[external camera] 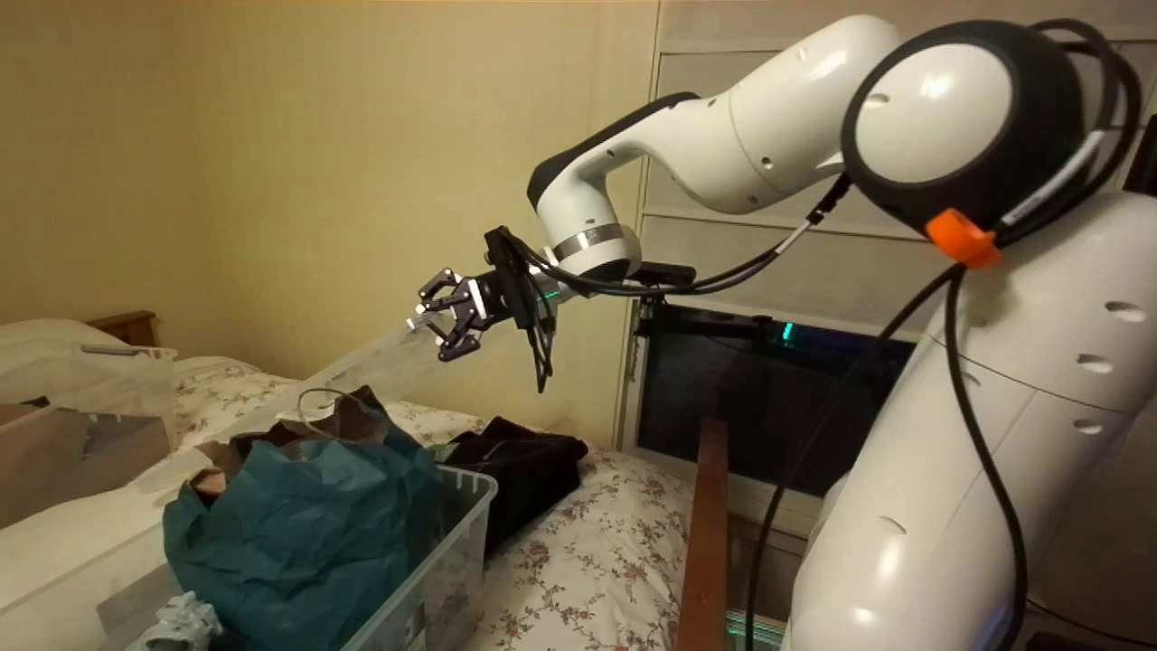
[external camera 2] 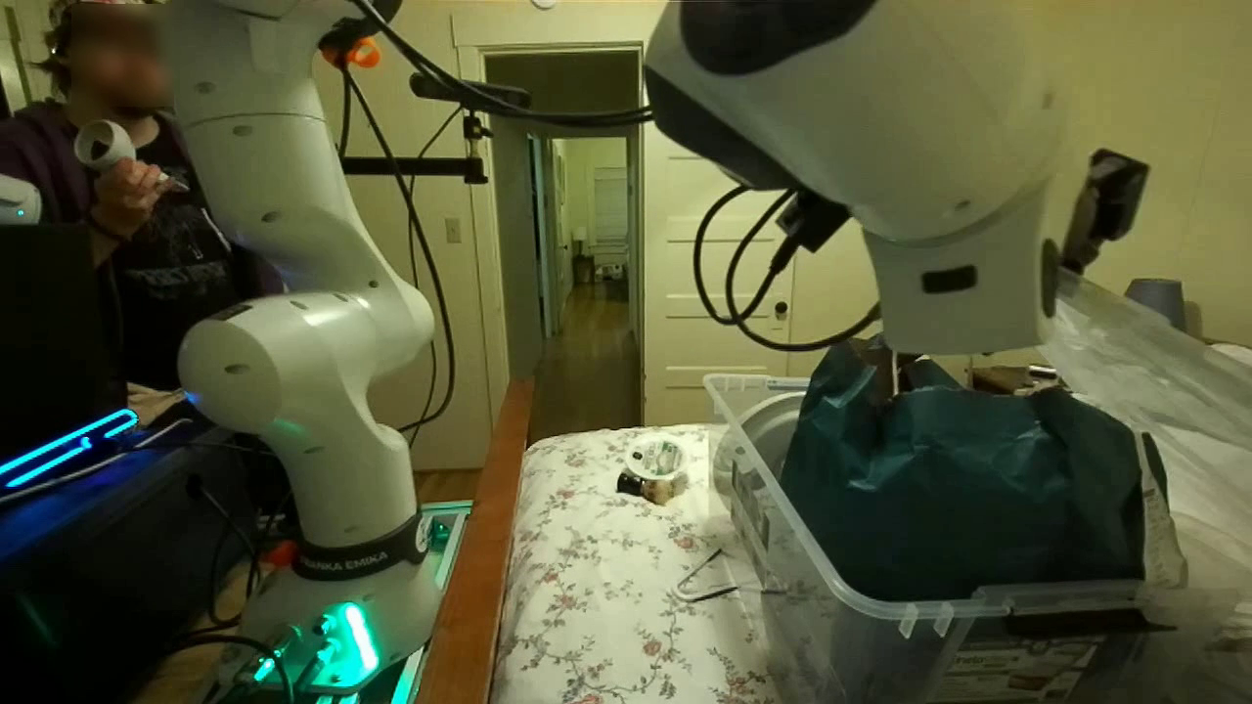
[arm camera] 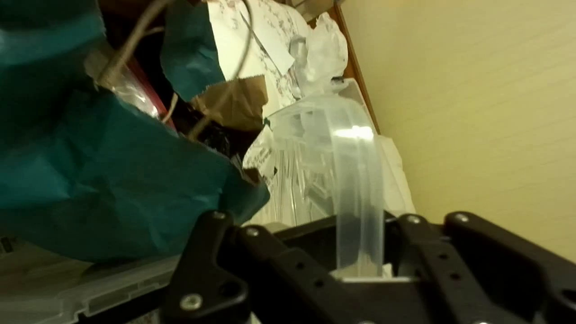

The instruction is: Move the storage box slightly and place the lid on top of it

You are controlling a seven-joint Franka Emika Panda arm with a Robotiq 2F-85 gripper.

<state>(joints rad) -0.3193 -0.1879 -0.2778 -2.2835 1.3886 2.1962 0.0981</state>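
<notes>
Nearest the camera stands the storage box, upright and open-topped, its translucent walls around a crumpled teal paper bag that bulges above the rim. Just beyond the box lies a black bundle. Past the bag, higher than the box, the gripper is clamped on one edge of the lid, which slants down from it beside the bag; whether its lower end touches the box cannot be told. In the wrist view the bag gapes, showing its brown inside, a cord handle and a clear packet with a red edge. Farther off, away from the box, stands another clear bin. On the box's side toward the robot's base, a round tub lies with a short black-handled brush right by it, both between the box and a wooden rail. Well apart from the box, behind the robot's arm, a person, face blurred, holds up a rounded white device. Farthest from the box, a doorway gives on a long hallway.
</notes>
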